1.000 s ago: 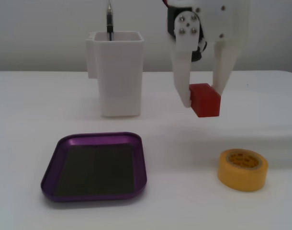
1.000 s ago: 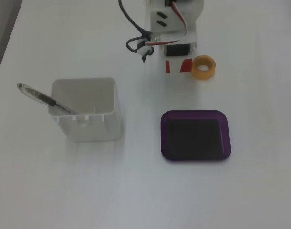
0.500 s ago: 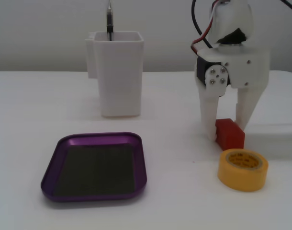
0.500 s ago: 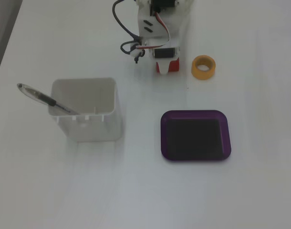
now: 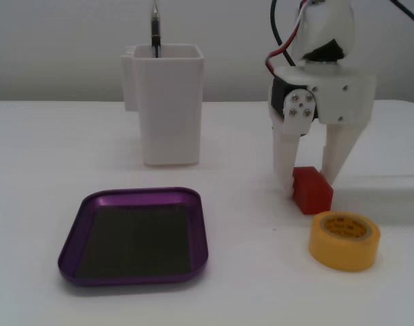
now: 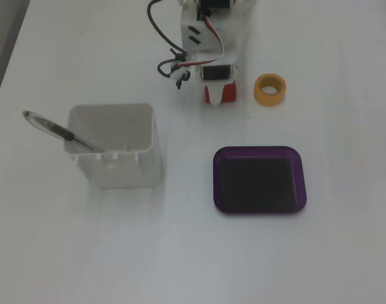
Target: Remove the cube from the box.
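Observation:
The red cube rests on the white table, outside the box and just behind the yellow tape roll. My white gripper comes straight down over it and is shut on it, one finger on each side. From above, the cube shows as red patches beside the gripper, whose body hides much of it. The box is a shallow purple tray with a dark bottom and nothing in it, at lower left of the cube. Seen from above, the box lies well below the cube.
A tall white container holding a pen stands behind the tray, left of the arm. From above, the container is at the left with the pen leaning out, and the tape roll lies right of the gripper.
The gripper came down from mid-air with the cube and set it on the table by the tape roll, then slid a little to the left with the cube still between its fingers.

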`<state>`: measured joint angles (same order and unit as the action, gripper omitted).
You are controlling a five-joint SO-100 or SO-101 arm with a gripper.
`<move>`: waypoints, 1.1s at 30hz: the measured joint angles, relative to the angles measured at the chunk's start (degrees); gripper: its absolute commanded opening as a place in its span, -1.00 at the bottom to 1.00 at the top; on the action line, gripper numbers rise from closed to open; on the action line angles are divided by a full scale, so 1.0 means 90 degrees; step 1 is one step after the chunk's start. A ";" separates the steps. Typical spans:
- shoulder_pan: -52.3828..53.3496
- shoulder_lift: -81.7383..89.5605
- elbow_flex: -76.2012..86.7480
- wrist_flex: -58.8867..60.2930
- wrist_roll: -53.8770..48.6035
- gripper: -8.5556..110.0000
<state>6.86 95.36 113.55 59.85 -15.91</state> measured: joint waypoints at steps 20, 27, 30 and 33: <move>-0.0107 0.4922 0.0566 0.1279 0.0000 -0.48; -0.0088 0.7686 0.2451 0.1348 0.0000 -0.48; -0.0088 0.8945 0.3604 0.1211 0.0000 -0.48; -0.0078 0.9912 0.4707 0.1035 0.0010 -0.49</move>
<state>6.15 184.57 155.92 69.17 -15.82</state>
